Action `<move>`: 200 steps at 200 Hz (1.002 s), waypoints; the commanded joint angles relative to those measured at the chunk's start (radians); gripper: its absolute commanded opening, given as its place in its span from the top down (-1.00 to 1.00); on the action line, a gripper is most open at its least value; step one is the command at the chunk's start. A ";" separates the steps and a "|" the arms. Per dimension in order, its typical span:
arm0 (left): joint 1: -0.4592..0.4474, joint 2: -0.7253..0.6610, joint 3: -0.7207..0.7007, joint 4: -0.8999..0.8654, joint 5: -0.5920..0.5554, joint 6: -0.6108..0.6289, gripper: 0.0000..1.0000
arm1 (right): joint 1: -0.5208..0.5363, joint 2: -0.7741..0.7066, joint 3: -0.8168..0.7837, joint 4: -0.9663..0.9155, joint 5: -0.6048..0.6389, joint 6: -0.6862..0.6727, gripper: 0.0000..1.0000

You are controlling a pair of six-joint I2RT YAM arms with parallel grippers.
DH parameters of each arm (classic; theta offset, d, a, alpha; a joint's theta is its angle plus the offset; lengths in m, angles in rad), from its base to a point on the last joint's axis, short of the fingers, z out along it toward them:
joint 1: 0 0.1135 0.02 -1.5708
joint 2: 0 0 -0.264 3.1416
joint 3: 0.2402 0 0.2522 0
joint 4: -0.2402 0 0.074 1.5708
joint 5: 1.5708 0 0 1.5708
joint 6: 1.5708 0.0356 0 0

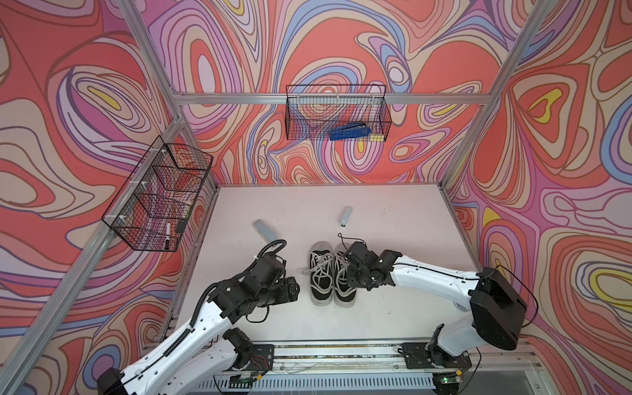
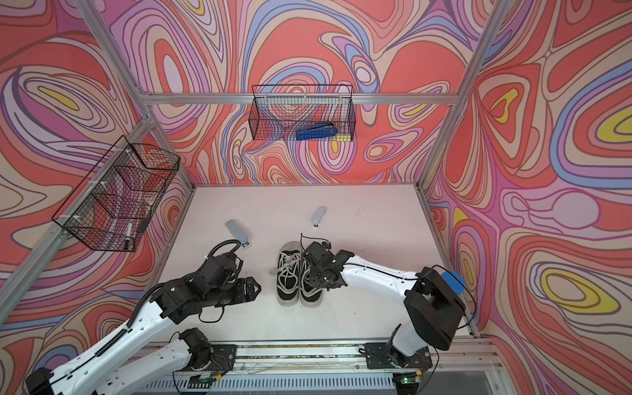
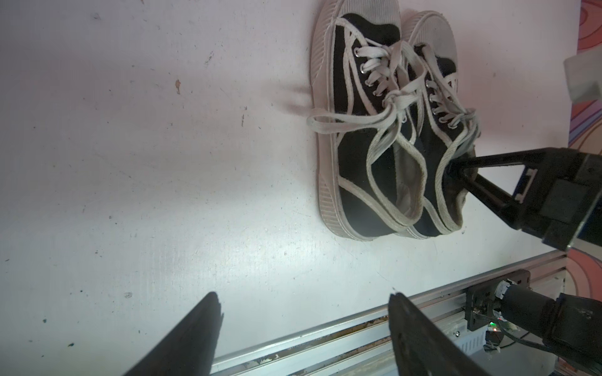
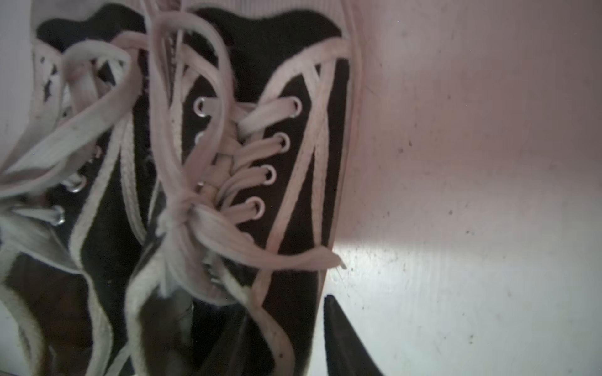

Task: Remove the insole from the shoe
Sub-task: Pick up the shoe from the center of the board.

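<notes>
Two black canvas shoes with white trim and laces stand side by side mid-table, the left shoe (image 1: pixel 321 273) (image 2: pixel 286 277) (image 3: pixel 358 146) and the right shoe (image 1: pixel 343 295) (image 2: pixel 309 297) (image 4: pixel 267 156). My right gripper (image 1: pixel 348 275) (image 2: pixel 309 273) (image 3: pixel 454 167) (image 4: pixel 290 335) reaches down at the right shoe's opening. One finger is inside and the outer finger (image 4: pixel 342 335) is against its side wall, and it is still closing on that wall. The insole is hidden inside the shoe. My left gripper (image 1: pixel 295 289) (image 2: pixel 256 289) (image 3: pixel 303 302) hangs open and empty to the left of the pair.
A grey flat object (image 1: pixel 264 229) and a small white stapler (image 1: pixel 345 217) lie behind the shoes on the white table (image 1: pixel 393 222). Wire baskets hang on the back wall (image 1: pixel 337 113) and the left wall (image 1: pixel 160 195). An aluminium rail (image 1: pixel 342 350) runs along the front edge.
</notes>
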 commanded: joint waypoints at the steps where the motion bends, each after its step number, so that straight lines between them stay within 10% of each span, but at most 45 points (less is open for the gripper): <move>1: -0.023 0.048 0.036 0.029 -0.050 -0.034 -0.61 | 0.002 0.028 0.040 -0.018 0.084 -0.007 0.51; 54: -0.045 0.258 0.088 0.163 0.026 0.006 -0.44 | 0.004 0.011 0.040 -0.039 0.116 0.015 0.99; 200: -0.069 0.619 0.170 0.268 -0.018 0.098 0.14 | 0.003 -0.095 -0.025 -0.059 0.135 0.080 1.00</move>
